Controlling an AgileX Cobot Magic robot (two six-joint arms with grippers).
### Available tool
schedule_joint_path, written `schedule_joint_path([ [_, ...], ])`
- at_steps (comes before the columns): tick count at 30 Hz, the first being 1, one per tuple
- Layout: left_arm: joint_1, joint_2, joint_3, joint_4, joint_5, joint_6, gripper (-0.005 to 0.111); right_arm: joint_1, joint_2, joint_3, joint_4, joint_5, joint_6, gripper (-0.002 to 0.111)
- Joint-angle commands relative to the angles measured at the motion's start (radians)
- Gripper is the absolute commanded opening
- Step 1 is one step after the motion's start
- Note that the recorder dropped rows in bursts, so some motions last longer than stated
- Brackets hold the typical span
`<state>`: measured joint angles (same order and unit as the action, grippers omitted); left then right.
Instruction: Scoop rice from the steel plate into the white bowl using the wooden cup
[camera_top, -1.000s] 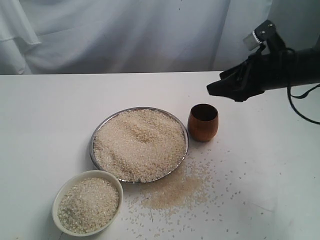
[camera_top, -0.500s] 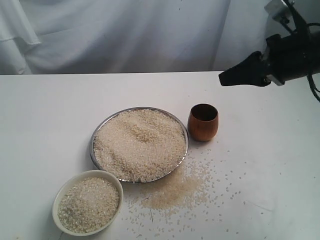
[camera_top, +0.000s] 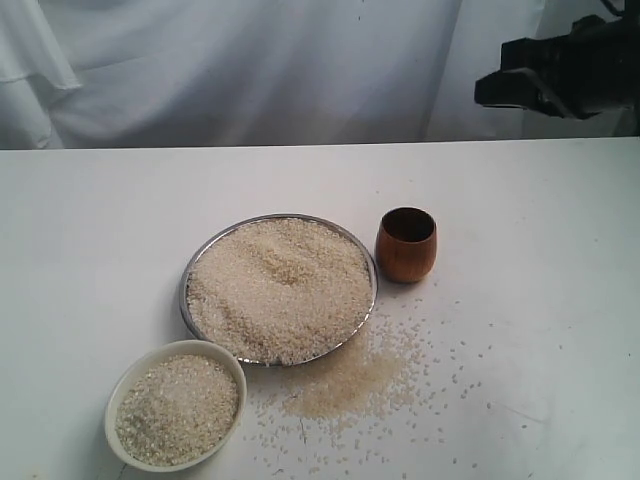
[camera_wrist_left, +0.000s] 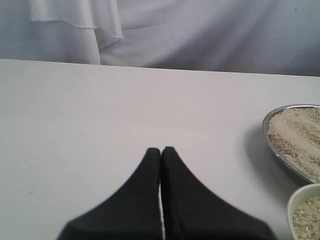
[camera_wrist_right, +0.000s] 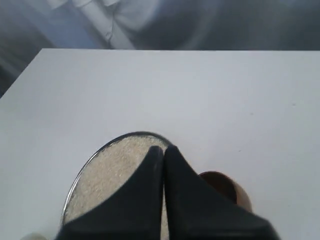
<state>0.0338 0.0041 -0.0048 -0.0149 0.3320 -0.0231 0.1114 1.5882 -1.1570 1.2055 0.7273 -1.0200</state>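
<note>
White tabletop (camera_top: 100, 230) is found bearing the wooden cup (camera_top: 406, 244) upright just beside the steel plate (camera_top: 186, 282) of rice (camera_top: 280, 285), seemingly parked within reach, while the left gripper (camera_wrist_left: 160, 150) and raised right gripper (camera_wrist_right: 164, 149) are closed on nothing.

The right jaws meet over the steel plate (camera_wrist_right: 100, 149) and wooden cup (camera_wrist_right: 226, 185).

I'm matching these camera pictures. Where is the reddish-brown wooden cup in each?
Exterior view: the rounded reddish-brown wooden cup stands upright just right of the shiny round steel plate.
Left wrist view: not in it.
Right wrist view: the cup is partly hidden behind the black fingers, beside the plate.
Shared landmark: the steel plate, in all three views.
</note>
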Motion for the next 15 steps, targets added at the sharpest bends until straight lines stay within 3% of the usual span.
schedule_joint_path([
  [1,0.002,-0.004,0.005,-0.002,-0.013,0.0,0.0,0.003,-0.087,0.015,-0.059,-0.195,0.002,0.0],
  [8,0.002,-0.004,0.005,-0.002,-0.013,0.0,0.0,0.01,-0.42,0.151,-0.15,-0.451,0.004,0.0],
  [15,0.002,-0.004,0.005,-0.002,-0.013,0.0,0.0,0.008,-0.836,0.434,-0.177,-0.565,0.004,0.0],
])
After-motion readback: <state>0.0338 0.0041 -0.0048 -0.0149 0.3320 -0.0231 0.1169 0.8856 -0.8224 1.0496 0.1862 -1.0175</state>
